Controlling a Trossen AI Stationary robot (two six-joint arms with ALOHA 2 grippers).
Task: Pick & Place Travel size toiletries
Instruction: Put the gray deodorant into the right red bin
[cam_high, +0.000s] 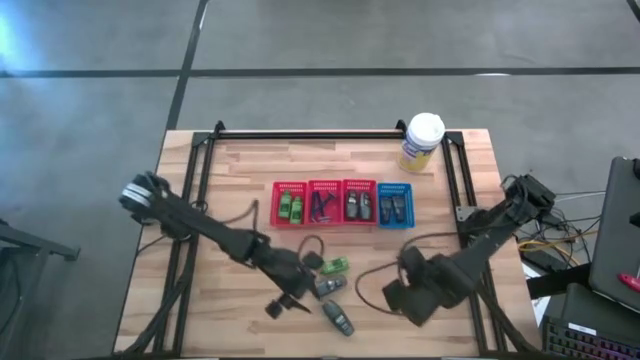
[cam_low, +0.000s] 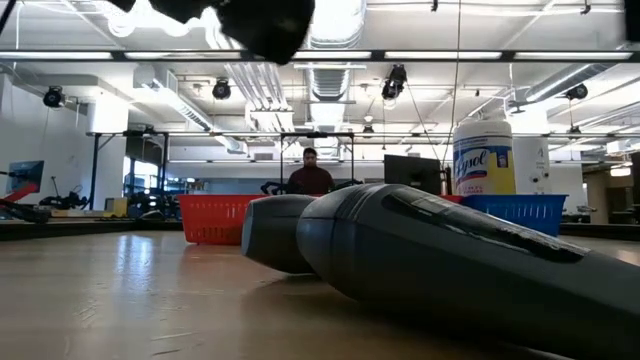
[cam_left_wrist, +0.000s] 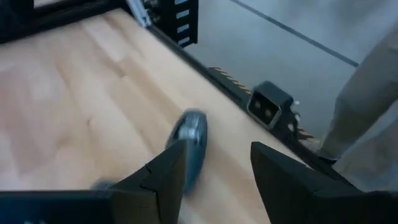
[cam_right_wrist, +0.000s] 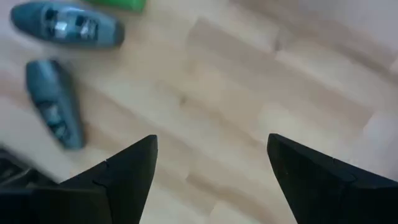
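While both arms hang low over the tabletop near its front edge, we see the left claw parted, empty, beside a grey tube. Right claw spread wide, holding nothing. Baskets in a mid-tabletop row already hold toiletries. Two grey tubes and a green bottle lie loose at front centre.
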